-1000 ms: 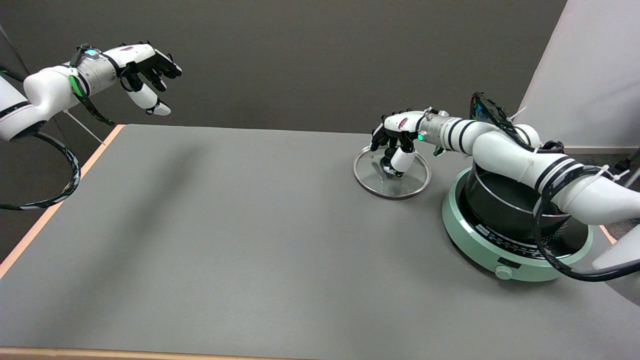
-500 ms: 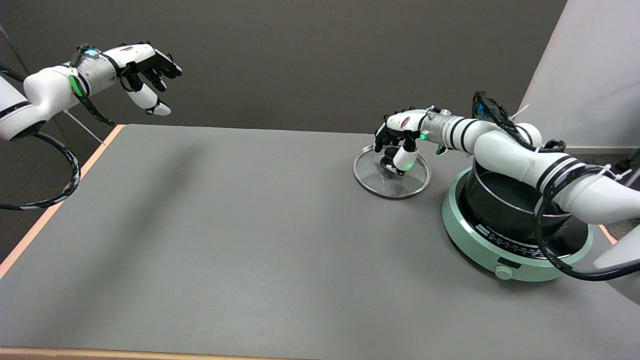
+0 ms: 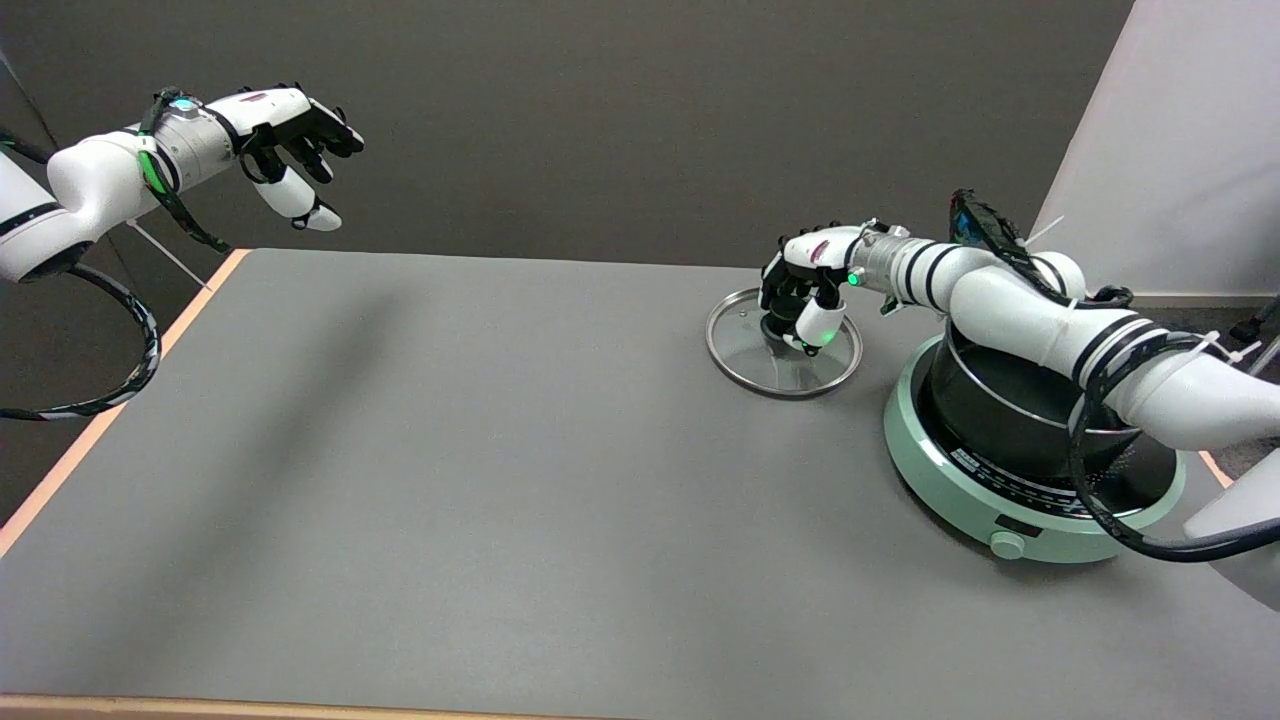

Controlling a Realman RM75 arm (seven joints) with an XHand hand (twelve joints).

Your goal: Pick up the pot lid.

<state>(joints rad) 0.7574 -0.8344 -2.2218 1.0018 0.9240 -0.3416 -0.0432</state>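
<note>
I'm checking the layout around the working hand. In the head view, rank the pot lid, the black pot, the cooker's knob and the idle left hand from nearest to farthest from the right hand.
1. Pot lid, under the right hand.
2. Black pot, on its right.
3. Cooker's knob, near right.
4. Idle left hand, far left.

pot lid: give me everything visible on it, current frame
The pot lid is a round clear-glass disc with a metal rim and a dark knob at its centre. It lies flat on the grey table, left of the green cooker and apart from it. The right hand is over the knob with fingers curled around it; whether they grip it firmly cannot be told. The lid looks not yet lifted.
</note>
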